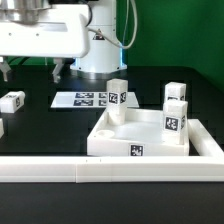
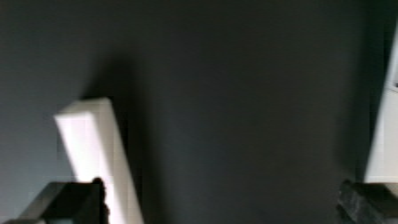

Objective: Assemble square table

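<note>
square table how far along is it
Well along. Done: three corner legs seem to stand in the slab, though whether they are fastened is unclear. In hand: nothing, jaws apart. Left: one leg, for the slab's empty corner.

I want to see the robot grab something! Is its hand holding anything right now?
No, nothing is held. In the wrist view the gripper is open, with mostly bare black table between its fingers. One white leg lies near one finger.
</note>
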`<state>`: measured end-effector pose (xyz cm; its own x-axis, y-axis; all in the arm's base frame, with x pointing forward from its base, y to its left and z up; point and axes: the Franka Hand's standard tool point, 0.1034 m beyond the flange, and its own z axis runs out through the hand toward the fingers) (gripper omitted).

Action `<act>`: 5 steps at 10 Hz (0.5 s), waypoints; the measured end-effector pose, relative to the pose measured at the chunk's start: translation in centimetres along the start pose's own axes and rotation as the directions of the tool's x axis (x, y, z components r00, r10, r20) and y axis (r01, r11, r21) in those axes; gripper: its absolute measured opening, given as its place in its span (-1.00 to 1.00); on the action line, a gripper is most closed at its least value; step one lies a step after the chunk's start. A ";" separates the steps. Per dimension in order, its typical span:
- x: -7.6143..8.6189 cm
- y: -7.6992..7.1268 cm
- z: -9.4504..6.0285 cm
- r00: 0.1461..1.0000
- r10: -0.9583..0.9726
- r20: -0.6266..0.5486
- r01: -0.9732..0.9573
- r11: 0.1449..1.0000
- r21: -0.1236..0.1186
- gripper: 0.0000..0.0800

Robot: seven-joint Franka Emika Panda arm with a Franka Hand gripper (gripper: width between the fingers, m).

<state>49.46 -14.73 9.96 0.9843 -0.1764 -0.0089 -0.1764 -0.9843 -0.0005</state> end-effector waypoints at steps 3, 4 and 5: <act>-2.2 4.4 1.1 1.000 0.018 0.015 -0.017 1.000 -0.015 0.62; -2.0 5.3 0.9 1.000 0.029 0.010 -0.028 0.999 -0.020 0.62; -1.9 5.9 0.9 0.999 0.031 0.008 -0.031 0.999 -0.023 0.62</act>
<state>46.55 -20.16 9.06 0.9782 -0.2069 -0.0170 -0.2065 -0.9782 0.0224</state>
